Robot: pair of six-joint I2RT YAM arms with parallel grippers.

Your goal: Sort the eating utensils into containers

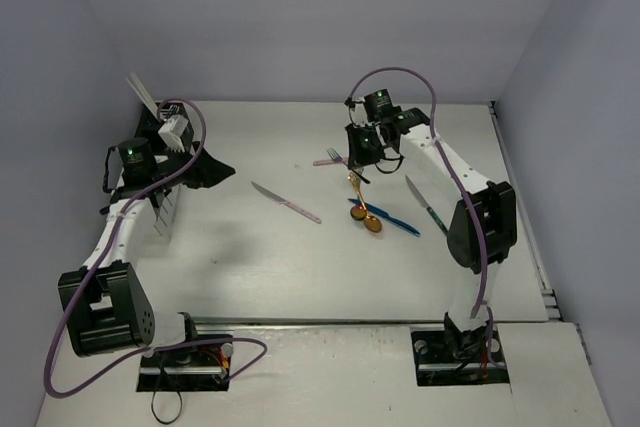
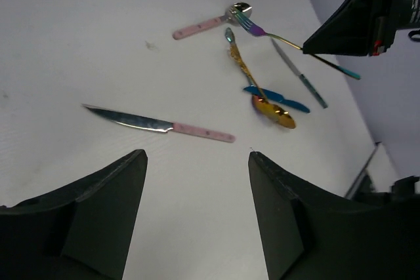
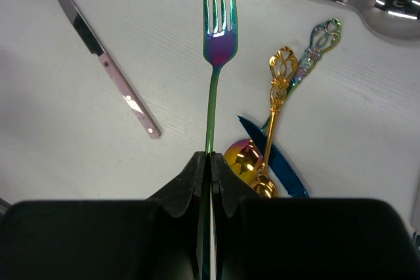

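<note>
From above, the left arm (image 1: 118, 225) hides part of the white caddy (image 1: 164, 212), and the right gripper (image 1: 365, 165) hangs over the table (image 1: 250, 277). In the left wrist view, the left gripper (image 2: 197, 208) has its fingers spread wide above one pink-handled knife (image 2: 161, 126); one pink-handled spoon (image 2: 209, 24), one gold spoon (image 2: 266, 100) and one blue piece (image 2: 283, 101) lie beyond. The right wrist view shows the fingers pressed together on the handle of one rainbow fork (image 3: 215, 77), held above those pieces.

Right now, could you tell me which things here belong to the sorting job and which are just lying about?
Job: rainbow fork in right gripper, pink-handled knife, pink-handled spoon, gold spoon, blue utensil, white caddy.
Not: purple cables, arm bases.
</note>
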